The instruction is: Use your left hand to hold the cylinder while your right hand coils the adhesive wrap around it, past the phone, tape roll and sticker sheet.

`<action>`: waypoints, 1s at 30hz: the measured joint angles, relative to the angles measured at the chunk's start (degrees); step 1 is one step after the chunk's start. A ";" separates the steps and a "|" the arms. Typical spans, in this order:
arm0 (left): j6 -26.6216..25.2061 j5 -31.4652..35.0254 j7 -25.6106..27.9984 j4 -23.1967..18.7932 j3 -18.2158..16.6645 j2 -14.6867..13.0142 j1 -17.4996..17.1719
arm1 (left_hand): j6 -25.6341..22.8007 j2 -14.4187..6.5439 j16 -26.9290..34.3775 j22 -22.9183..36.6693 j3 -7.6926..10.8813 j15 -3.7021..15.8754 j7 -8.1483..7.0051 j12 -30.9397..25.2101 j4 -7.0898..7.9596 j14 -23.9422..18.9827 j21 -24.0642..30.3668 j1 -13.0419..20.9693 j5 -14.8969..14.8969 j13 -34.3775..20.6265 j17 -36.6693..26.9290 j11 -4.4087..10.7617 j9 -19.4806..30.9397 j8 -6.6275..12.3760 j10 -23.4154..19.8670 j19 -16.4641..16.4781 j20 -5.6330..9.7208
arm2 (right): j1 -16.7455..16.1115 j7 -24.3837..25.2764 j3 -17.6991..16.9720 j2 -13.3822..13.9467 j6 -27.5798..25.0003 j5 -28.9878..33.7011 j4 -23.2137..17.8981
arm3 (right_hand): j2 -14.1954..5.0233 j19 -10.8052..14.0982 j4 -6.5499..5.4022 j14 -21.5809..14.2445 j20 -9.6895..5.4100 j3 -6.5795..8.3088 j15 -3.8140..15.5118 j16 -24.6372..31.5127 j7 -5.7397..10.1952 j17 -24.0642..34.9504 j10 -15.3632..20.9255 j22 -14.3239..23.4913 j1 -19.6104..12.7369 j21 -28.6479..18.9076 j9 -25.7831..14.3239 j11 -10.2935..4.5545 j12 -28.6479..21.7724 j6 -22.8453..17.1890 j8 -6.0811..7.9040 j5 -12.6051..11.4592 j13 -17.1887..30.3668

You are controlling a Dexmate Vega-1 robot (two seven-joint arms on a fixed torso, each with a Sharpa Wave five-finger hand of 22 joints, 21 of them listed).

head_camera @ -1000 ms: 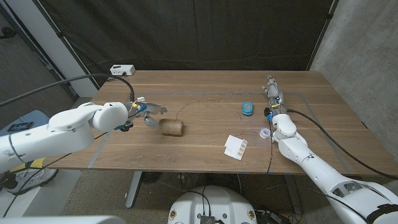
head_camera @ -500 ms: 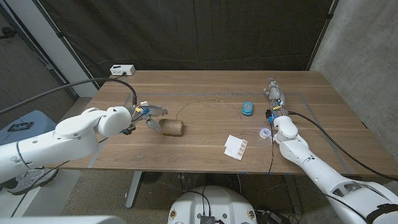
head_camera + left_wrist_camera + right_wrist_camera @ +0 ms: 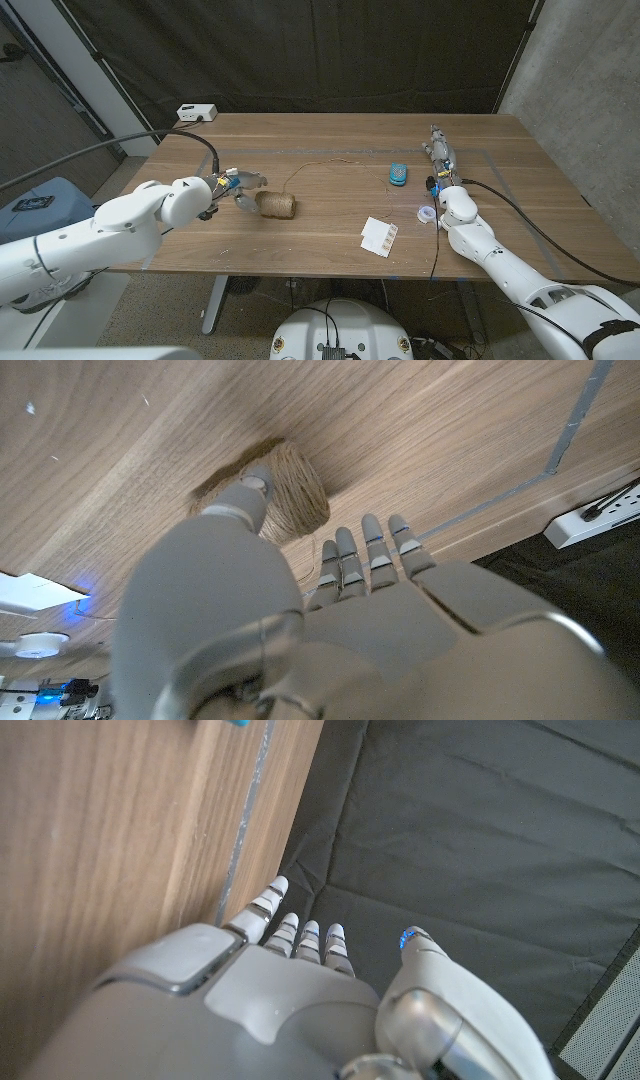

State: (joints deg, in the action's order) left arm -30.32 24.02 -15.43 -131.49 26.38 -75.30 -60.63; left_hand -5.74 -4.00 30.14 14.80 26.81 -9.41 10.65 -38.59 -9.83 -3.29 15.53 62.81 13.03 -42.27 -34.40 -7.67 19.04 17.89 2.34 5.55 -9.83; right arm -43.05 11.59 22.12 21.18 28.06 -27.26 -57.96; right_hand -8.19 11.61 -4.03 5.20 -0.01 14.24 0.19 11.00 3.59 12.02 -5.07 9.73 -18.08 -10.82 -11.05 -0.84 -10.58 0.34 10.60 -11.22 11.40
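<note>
Two hands are in view. Left hand [image 3: 237,184], fingers [image 3: 372,546] spread and gripping nothing, sits just left of the cylinder [image 3: 278,205] lying left of centre on the desk [image 3: 330,250]. Right hand [image 3: 438,152] stands at the far right, fingers extended, empty. Phone [image 3: 399,174], tape roll [image 3: 427,213] and sticker sheet [image 3: 379,236] lie between. Risk: a glancing touch may roll the cylinder and drag its loose strand [image 3: 320,167].

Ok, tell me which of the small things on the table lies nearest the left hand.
The twine-wrapped cylinder, right at the left hand. The phone, tape roll and sticker sheet all lie far across, toward the right arm.
</note>
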 measured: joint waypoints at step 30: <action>0.69 4.95 -2.15 3.21 4.52 5.66 3.85 | -0.96 0.23 2.23 0.52 -1.25 0.22 -0.31 -2.02 0.18 0.23 0.45 1.28 0.06 -2.08 -2.10 0.03 1.53 1.19 -0.02 -0.01 0.00 | 2.43 -3.43 0.53 -1.20 2.67 -1.11 6.41 | 0.31 -0.31 0.24 0.00 0.31 0.24 0.00 0.27 0.30 0.00 0.00 0.00 0.31 0.00 0.00 0.00 -0.23 0.30 0.00 -0.01 0.00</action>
State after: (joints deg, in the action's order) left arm -29.62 28.97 -17.58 -128.28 30.90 -69.64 -56.78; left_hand -6.70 -3.76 32.36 15.32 25.56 -9.19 10.34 -40.61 -9.65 -3.07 15.98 64.10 13.09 -44.35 -36.51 -7.65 20.58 19.08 2.32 5.54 -9.83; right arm -40.62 8.16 22.66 19.98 30.73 -28.37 -51.56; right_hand -7.88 11.30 -3.79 5.20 0.30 14.48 0.19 11.27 3.89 12.01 -5.06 9.73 -17.78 -10.81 -11.05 -0.84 -10.81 0.64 10.60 -11.23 11.40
